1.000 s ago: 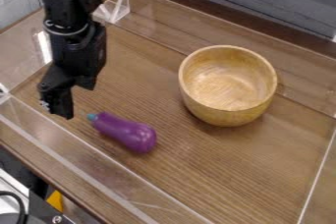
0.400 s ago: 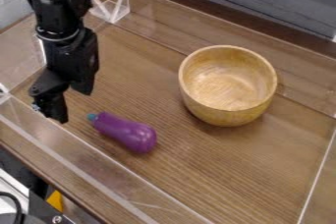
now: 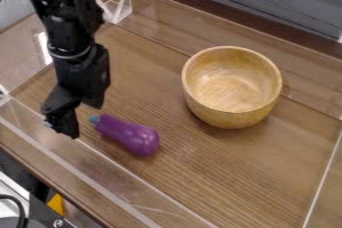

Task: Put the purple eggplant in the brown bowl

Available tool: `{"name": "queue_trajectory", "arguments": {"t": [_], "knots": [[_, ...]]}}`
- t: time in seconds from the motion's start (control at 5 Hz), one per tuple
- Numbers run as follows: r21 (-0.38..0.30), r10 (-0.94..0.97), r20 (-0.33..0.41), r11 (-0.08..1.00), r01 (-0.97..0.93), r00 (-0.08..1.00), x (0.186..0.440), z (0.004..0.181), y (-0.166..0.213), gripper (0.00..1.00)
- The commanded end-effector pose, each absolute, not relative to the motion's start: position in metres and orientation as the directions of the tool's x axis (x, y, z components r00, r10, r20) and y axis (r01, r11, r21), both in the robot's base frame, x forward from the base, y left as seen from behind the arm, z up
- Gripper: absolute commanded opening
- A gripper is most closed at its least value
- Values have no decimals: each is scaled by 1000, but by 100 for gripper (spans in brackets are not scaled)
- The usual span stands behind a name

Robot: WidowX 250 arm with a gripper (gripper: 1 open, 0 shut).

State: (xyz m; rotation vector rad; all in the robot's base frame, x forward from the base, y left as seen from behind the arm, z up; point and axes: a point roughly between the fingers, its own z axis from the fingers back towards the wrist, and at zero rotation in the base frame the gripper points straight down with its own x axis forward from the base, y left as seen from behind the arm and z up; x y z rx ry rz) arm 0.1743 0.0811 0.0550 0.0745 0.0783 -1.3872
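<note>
Wood-grain counter (image 3: 254, 162) carried everything: your gripper (image 3: 62, 124) hung wide open and empty, just left of the eggplant's stem end. Eggplant (image 3: 127, 134) lay slantwise, its long axis running down-right; bowl (image 3: 233, 87) stood well apart, upper right.

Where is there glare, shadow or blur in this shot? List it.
Camera view: soft, low-resolution overall; a bright sheen on the glossy purple toy eggplant; faint reflections along the clear plastic wall at the front; soft shadow inside the round light-brown wooden bowl; the black gripper is dark, with little detail.
</note>
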Motion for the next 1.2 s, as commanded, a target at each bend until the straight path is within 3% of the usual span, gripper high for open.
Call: {"name": "queue_trajectory", "arguments": {"t": [0.0,0.2,0.4,0.6,1.0], "knots": [[39,-978,-104,177,983,180,180,53,74,100],[51,-986,-100,130,990,135,185,39,60,100],[49,-977,-99,183,982,187,186,27,59,100],[49,-966,-98,237,970,241,188,23,58,0],[48,-966,-93,239,970,243,191,23,56,0]]}}
